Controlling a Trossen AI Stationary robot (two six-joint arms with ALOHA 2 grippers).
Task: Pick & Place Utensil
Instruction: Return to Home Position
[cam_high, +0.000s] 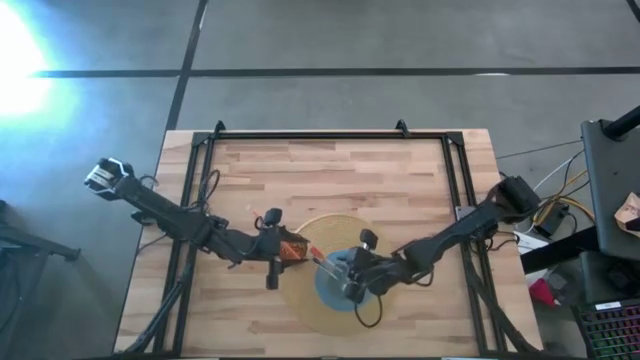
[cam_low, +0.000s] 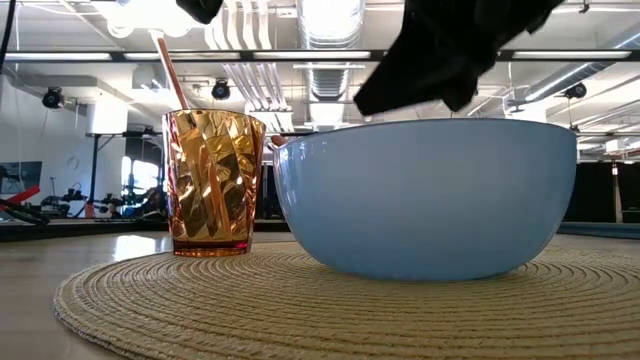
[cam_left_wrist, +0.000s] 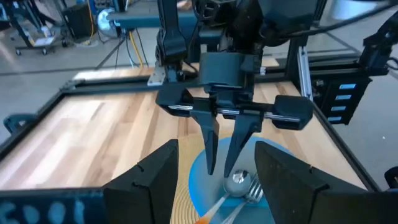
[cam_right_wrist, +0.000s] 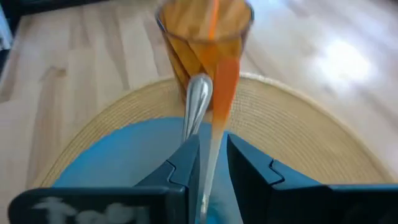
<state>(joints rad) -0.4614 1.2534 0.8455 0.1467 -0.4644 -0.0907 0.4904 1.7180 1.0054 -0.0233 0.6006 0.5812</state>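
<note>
An amber glass (cam_low: 208, 180) and a blue bowl (cam_low: 425, 195) stand on a round woven mat (cam_high: 300, 300). An orange handle (cam_low: 172, 70) leans out of the glass. My right gripper (cam_high: 347, 277) hangs over the bowl, fingers pointing down, closing above an orange-handled utensil (cam_right_wrist: 222, 87) that runs toward the glass. A silver utensil (cam_right_wrist: 196, 99) lies beside it. A spoon head (cam_left_wrist: 238, 182) and a fork head (cam_left_wrist: 253, 190) show in the bowl below the right fingers. My left gripper (cam_left_wrist: 217, 186) is open and empty, above the glass (cam_high: 290, 248). My right gripper has nothing between its two fingers, which are above the orange-handled utensil. The handle slants away toward the glass. The silver utensil is not held either.
A black frame (cam_high: 330, 135) runs round the wooden table. The two grippers are close together over the mat. Bare wood lies at the table's far side (cam_high: 330, 175) and left (cam_left_wrist: 93, 137).
</note>
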